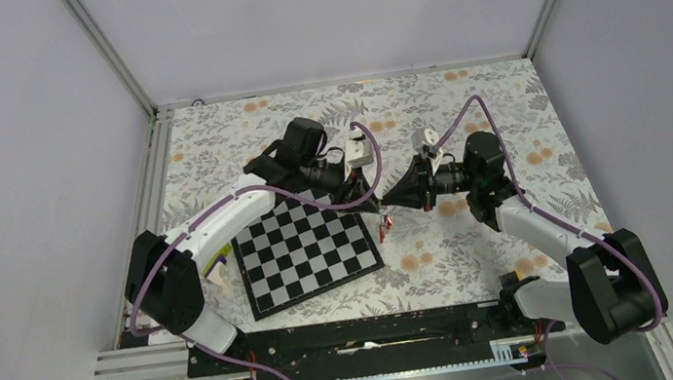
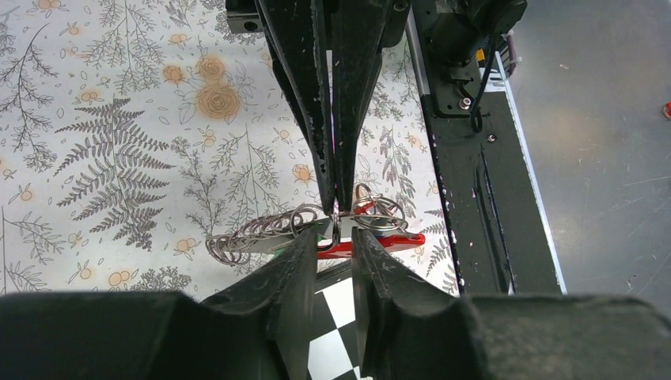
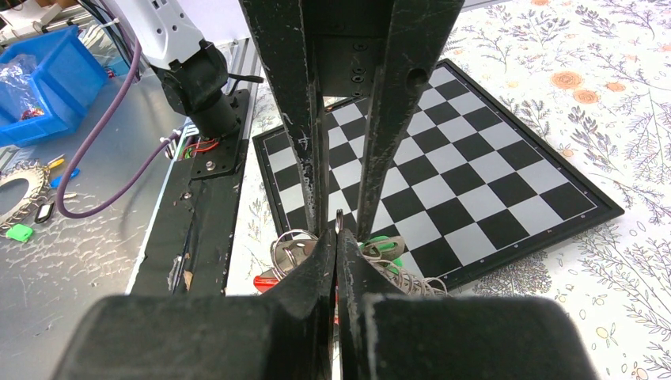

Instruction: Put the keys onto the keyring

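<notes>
My two grippers meet tip to tip above the right edge of the chessboard (image 1: 306,248). My right gripper (image 3: 338,233) is shut on a thin metal split ring (image 3: 339,218), seen edge-on. My left gripper (image 2: 336,237) is slightly open, its fingertips either side of that ring, not clearly touching it. Below the tips hang the red keyring loop (image 2: 380,242), a green-headed key (image 3: 380,247), a silver key (image 3: 294,252) and a chain of metal rings (image 2: 253,233). In the top view only a small red piece (image 1: 382,228) shows under the grippers. The grey strap is hidden.
A small yellow-purple-white object (image 1: 216,262) lies left of the chessboard by the left arm. The black base rail (image 1: 361,334) runs along the near edge. An aluminium rail (image 1: 149,175) borders the left side. A blue bin (image 3: 39,79) stands off the table.
</notes>
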Controlling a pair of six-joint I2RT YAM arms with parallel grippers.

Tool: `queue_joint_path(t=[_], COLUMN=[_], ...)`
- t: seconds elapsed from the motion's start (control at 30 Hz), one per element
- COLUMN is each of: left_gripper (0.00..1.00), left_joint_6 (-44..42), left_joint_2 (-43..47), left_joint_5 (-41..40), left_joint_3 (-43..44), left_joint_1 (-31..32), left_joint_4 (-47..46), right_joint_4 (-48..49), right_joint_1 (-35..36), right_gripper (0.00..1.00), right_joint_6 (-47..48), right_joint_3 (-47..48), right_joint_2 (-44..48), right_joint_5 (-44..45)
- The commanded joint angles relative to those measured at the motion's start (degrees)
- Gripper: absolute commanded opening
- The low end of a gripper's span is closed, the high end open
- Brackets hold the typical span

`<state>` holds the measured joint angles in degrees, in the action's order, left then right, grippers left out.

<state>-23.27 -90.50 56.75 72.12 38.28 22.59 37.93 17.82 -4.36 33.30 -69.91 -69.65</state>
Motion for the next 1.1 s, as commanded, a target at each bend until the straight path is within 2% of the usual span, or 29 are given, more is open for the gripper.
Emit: queue_joint_path(t=[0.0, 0.27, 0.43, 0.5, 0.67, 0.8, 1.07], left_gripper=[0.25, 0.14, 0.00, 0.00, 0.00, 0.00, 0.00], left_joint_6=[0.42, 0.77, -1.03, -3.40, -9.35, -13.44, -13.99], left_joint_2=[-0.02, -0.30, 0.75, 1.65, 2.53, 1.37, -0.42], left_joint_5=[2.68, 3.14, 0.85, -1.80, -10.42, -19.42, -31.67], left_joint_3=[2.36, 2.65, 2.65, 2.95, 5.66, 9.81, 16.11], left_joint_1=[0.29, 0.63, 0.86, 1.21, 3.06, 5.71, 10.31], left_joint_4=[-2.20, -2.20, -0.71, 1.44, 9.73, 17.65, 23.77], right_joint_4=[1.54, 0.95, 0.34, 0.02, -1.51, -1.68, -0.38], right_joint_1=[-0.42, -0.42, -0.50, -0.58, -0.92, -1.04, -1.03], right_gripper=[0.00, 0.00, 0.01, 0.07, 0.30, 0.40, 0.46], right_joint_6=[0.48, 1.01, 1.75, 2.30, 3.67, 3.99, 3.11], right_joint_3=[1.72, 1.69, 1.73, 1.77, 1.95, 2.01, 1.47], right_joint_2=[0.65, 0.27, 0.57, 0.90, 1.56, 1.84, 1.27], right_joint_5=[-0.75, -0.51, 0.26, 0.54, 1.24, 1.44, 0.87])
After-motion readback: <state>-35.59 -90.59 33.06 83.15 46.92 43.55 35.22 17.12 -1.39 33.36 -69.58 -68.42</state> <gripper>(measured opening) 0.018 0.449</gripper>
